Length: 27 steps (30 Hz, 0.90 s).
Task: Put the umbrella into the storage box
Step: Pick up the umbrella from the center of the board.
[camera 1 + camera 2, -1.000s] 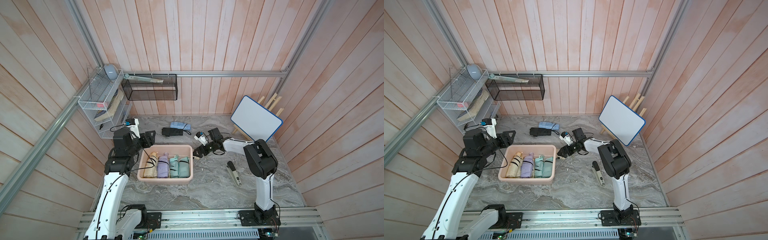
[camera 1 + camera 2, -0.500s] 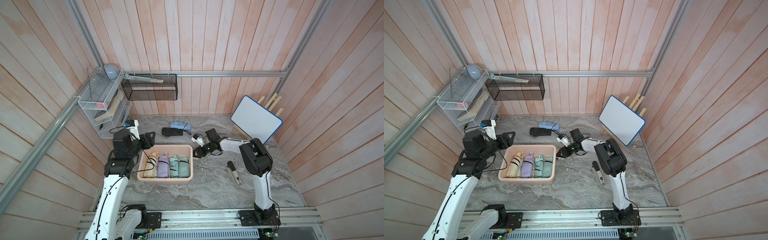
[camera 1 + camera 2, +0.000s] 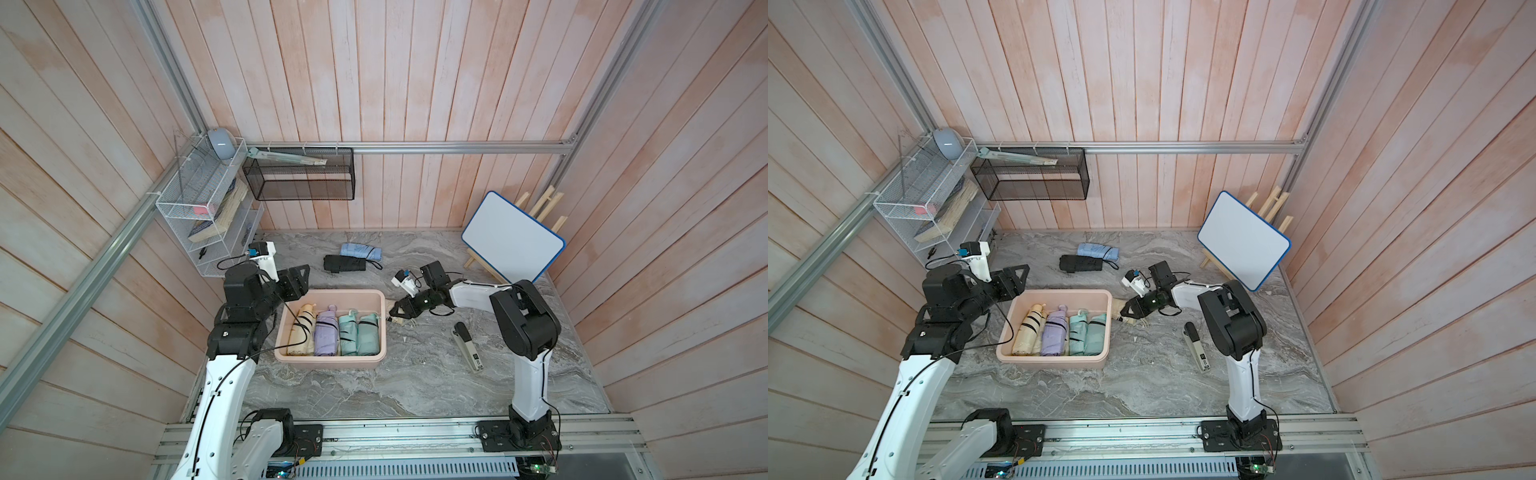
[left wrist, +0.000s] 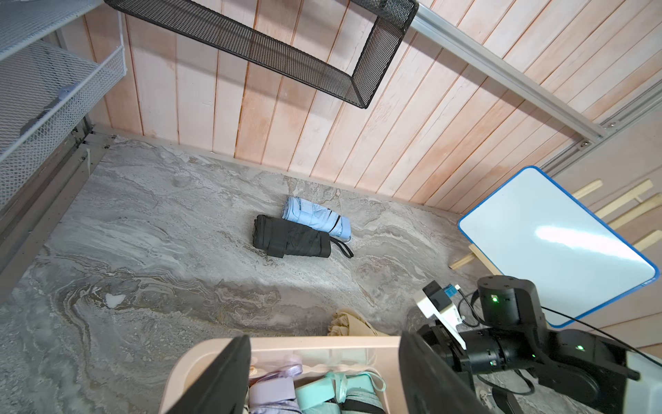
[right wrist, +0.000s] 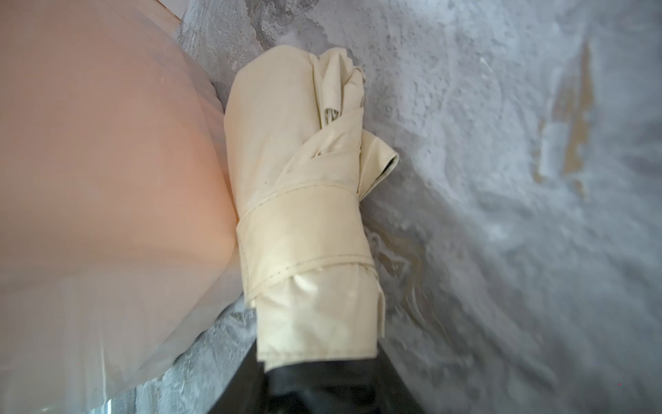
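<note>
right wrist: umbrella (image 5: pixel 304 222) perhaps alongside box (image 5: pixel 107 161)

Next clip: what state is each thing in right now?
storage box: on the table, four folded umbrellas inside.
cream umbrella: folded, strapped, on the table beside the box.
black umbrella: folded, on the table, outside the box.
blue umbrella: folded, beside the black one.
left gripper: open, empty.
right gripper: shut on the cream umbrella.

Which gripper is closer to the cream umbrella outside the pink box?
Right: the right gripper holds the cream umbrella; the left gripper hangs open at the storage box's opposite side.
</note>
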{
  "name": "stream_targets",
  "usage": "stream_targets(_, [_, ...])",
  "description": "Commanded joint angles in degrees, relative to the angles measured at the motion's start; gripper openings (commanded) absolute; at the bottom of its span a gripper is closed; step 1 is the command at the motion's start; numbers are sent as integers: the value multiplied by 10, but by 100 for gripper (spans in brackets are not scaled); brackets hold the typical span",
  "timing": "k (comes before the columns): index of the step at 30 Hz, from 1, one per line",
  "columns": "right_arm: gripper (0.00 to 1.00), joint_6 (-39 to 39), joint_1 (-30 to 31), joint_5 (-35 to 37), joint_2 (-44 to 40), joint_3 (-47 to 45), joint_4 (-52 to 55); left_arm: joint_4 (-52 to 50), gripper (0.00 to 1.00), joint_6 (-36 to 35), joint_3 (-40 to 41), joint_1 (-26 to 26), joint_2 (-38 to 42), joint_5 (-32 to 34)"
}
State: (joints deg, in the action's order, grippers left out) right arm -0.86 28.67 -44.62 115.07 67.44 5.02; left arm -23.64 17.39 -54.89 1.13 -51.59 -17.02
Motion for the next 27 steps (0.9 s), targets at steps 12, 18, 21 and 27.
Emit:
stream_targets(12, [18, 73, -54, 60, -180, -90, -2, 135, 70, -61, 35, 1, 28, -28])
stream_targets(18, [18, 94, -57, 141, -277, -120, 13, 137, 71, -126, 4, -29, 4, -45])
stream_targets(21, [18, 108, -58, 164, -324, -127, 23, 142, 77, -181, -1, -76, 2, -19])
stream_targets(27, [16, 128, -57, 176, -385, -96, 87, 198, 86, -284, 27, -183, 22, -7])
